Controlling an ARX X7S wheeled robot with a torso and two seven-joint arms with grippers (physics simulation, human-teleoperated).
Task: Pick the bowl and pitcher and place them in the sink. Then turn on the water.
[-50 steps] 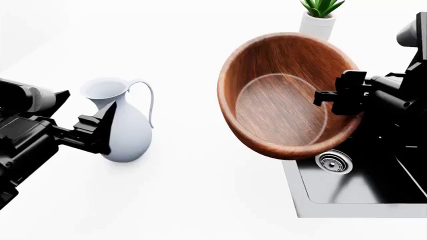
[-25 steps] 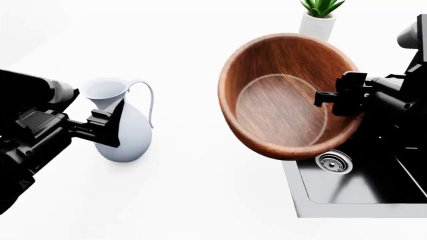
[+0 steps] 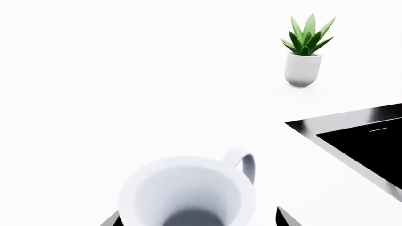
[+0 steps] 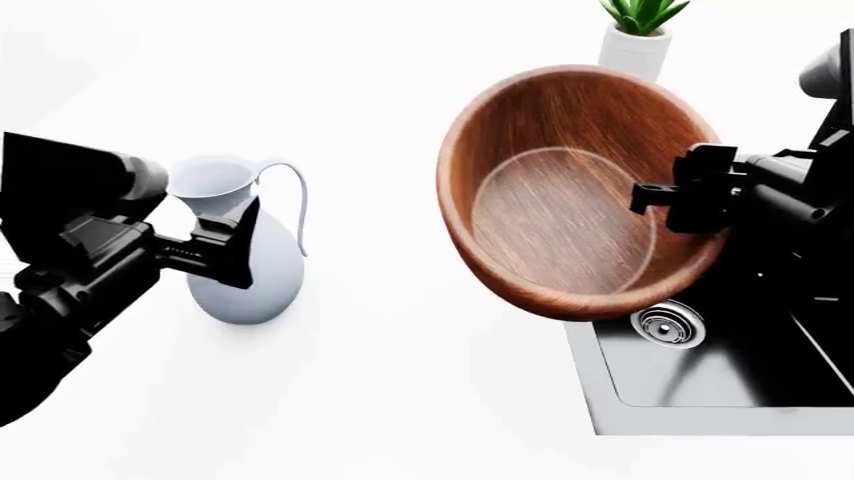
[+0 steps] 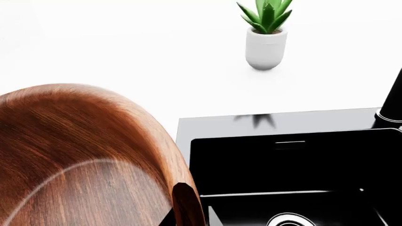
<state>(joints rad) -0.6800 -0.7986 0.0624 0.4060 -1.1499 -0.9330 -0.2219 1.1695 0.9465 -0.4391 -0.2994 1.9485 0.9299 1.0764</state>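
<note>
On the white tabletop (image 4: 400,400), well left of the sink (image 4: 747,385), the pitcher (image 4: 247,262) stands upright, mouth up, its handle turned toward the sink. The left claw (image 4: 220,250) sits at its neck; whether it is clenched on it cannot be told. The bowl (image 4: 574,190) hangs tilted at the sink's left edge, opening facing up and left, with the right claw (image 4: 667,200) clamped on its rim. A potted plant (image 4: 638,35) stands behind the sink.

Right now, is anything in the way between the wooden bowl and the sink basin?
Nothing visible. The large reddish-brown wooden bowl hangs tilted on the right gripper, just beside the black steel-rimmed sink; the basin beneath looks bare apart from its round steel drain.
</note>
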